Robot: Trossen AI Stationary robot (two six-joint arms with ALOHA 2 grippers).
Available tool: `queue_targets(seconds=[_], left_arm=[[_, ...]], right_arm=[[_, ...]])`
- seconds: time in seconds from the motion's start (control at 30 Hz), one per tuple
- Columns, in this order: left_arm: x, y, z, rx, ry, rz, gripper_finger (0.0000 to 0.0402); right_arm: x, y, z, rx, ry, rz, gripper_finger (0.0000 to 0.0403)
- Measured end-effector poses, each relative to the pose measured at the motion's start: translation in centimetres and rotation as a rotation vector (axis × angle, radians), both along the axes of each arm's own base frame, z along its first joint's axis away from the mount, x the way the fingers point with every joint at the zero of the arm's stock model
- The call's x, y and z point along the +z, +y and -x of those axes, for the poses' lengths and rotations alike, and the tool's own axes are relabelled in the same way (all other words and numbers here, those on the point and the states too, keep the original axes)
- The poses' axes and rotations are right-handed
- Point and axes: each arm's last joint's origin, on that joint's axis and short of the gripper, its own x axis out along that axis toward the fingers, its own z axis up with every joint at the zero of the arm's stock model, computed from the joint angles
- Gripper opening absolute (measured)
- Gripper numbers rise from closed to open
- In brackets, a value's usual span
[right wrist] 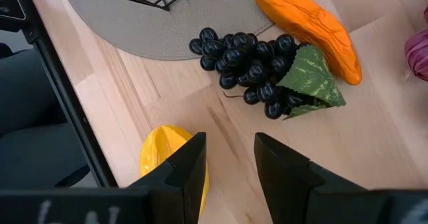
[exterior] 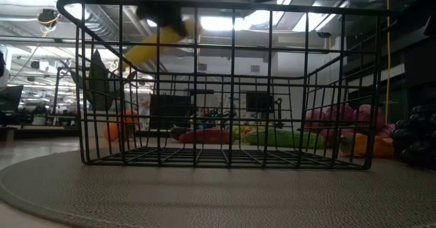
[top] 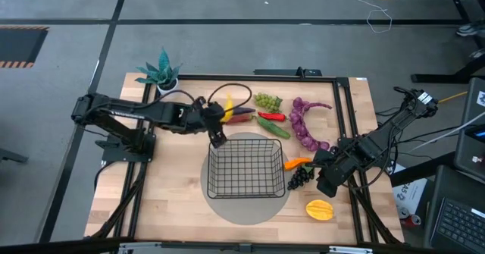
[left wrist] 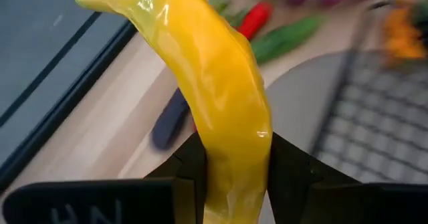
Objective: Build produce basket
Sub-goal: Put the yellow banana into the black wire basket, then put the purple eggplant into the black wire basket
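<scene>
So from the high view, the left gripper [top: 217, 130] sits right at the far left corner of the basket [top: 244, 165], clamped on the banana [top: 225, 108], and nothing is in the basket yet; the rest of the produce lies just past and to the right of it, with the right gripper [top: 331, 177] parked near the dark grapes [top: 300, 177]. Low view: the banana [exterior: 157, 44] hangs above the basket's [exterior: 225, 92] rim on one side, so I'd carry it further over the middle before letting go, otherwise it could clip the wire edge and tip out. Left wrist view shows the fingers [left wrist: 190, 167] squeezing the banana [left wrist: 207, 83] near its lower end, long part sticking up, so lower it close to the floor and release gently. Right wrist view: fingers [right wrist: 190, 164] apart, holding nothing, hovering over bare table between the starfruit [right wrist: 167, 157] and grapes [right wrist: 257, 67], with the carrot [right wrist: 307, 27] just beyond.
</scene>
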Motion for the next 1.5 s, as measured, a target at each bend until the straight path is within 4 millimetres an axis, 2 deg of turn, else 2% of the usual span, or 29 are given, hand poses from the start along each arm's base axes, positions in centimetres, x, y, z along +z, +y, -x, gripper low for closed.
queue_targets(seconds=[0.17,0.33,0.57,0.77,0.93,1.1,1.37,1.5], left_arm=[[2.4,-1.8,-1.2,-0.170,-0.193,0.018,0.0097],[3.5,-4.3,-1.8,-0.330,-0.340,0.088,0.0096],[2.0,-7.7,-2.7,-0.399,-0.315,0.143,0.0101],[-1.0,-10.1,-4.7,-0.441,-0.249,0.153,0.0107],[-3.1,-11.5,-5.5,-0.401,-0.217,0.244,0.0109],[-3.4,-12.2,-5.4,-0.420,-0.205,0.250,0.0116],[-3.4,-12.3,-5.4,-0.424,-0.204,0.254,0.0174],[-3.4,-12.0,-5.5,-0.415,-0.206,0.254,0.0190]], right_arm=[[0.0,0.0,0.0,0.000,0.000,0.000,0.0131],[0.0,0.0,0.0,0.000,0.000,0.000,0.0131],[0.0,0.0,0.0,0.001,0.002,-0.003,0.0131],[0.1,0.1,-0.1,0.000,-0.013,-0.019,0.0131],[0.2,0.3,-0.3,0.000,-0.028,-0.033,0.0131],[0.2,0.3,-0.3,0.011,-0.016,-0.054,0.0131],[0.2,0.3,-0.3,0.012,-0.014,-0.055,0.0131],[0.2,0.3,-0.3,0.012,-0.015,-0.055,0.0131]])
